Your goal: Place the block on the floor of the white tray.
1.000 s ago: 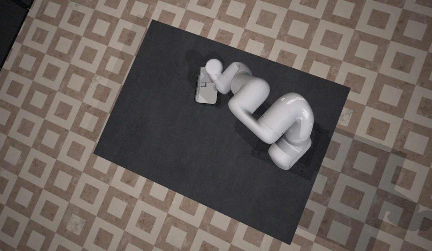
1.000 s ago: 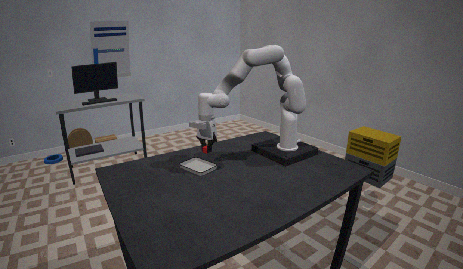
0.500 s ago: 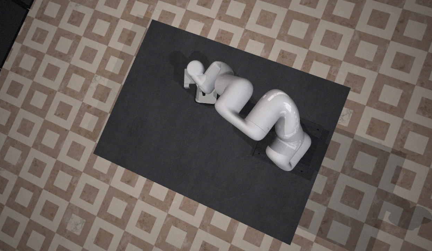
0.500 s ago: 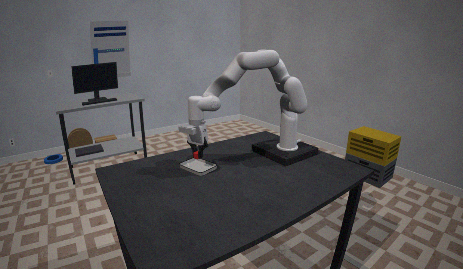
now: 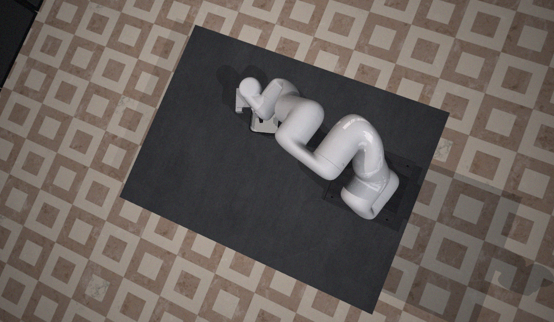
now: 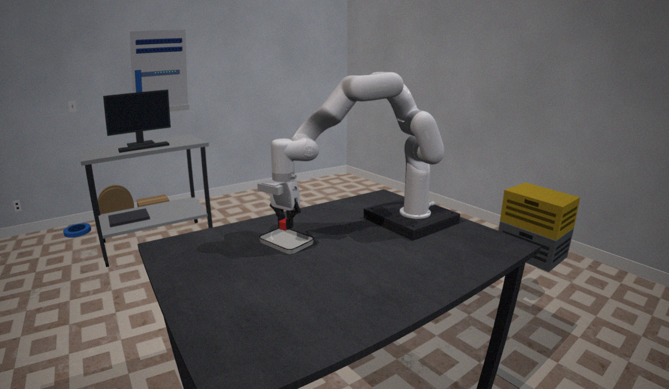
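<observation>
The white tray (image 6: pixel 286 240) lies flat on the black table, left of the arm's base. My gripper (image 6: pixel 283 223) points straight down over the tray and is shut on a small red block (image 6: pixel 282 223). The block hangs a little above the tray floor, over its far part. In the overhead view the arm covers most of the tray (image 5: pixel 263 125), and the block and the fingers are hidden under the wrist (image 5: pixel 254 95).
The arm's black base plate (image 6: pixel 412 220) sits at the table's back right. Off the table, a shelf cart with a monitor (image 6: pixel 144 183) stands at the left and a yellow and grey box (image 6: pixel 539 223) at the right.
</observation>
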`<state>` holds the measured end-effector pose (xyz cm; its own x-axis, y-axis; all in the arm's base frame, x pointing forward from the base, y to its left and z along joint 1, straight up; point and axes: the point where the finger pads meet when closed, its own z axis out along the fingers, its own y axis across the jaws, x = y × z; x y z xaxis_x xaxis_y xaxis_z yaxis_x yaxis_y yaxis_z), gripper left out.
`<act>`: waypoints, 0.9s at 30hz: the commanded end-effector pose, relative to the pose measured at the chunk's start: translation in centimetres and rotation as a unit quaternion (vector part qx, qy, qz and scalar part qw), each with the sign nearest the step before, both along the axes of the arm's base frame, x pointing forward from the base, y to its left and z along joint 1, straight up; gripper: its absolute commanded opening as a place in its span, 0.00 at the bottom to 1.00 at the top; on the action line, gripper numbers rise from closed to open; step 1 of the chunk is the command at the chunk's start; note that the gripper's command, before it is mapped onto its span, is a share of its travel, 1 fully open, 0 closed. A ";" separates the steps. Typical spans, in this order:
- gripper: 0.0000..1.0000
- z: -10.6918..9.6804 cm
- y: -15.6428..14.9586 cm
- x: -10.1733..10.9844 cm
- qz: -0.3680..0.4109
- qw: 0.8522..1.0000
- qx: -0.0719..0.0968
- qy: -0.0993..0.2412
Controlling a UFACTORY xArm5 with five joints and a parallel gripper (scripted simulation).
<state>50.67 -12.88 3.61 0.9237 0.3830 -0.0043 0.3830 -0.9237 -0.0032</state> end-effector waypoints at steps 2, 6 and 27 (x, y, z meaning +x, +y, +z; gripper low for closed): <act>0.00 0.0 0.0 0.2 0.000 1.000 -0.001 -0.002; 0.00 -0.2 0.0 0.2 0.000 1.000 -0.001 -0.002; 0.00 -4.1 0.0 0.2 0.000 1.000 -0.001 -0.002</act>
<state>50.70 -12.85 0.05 0.9237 0.3831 -0.0040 0.3831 -0.9237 -0.0029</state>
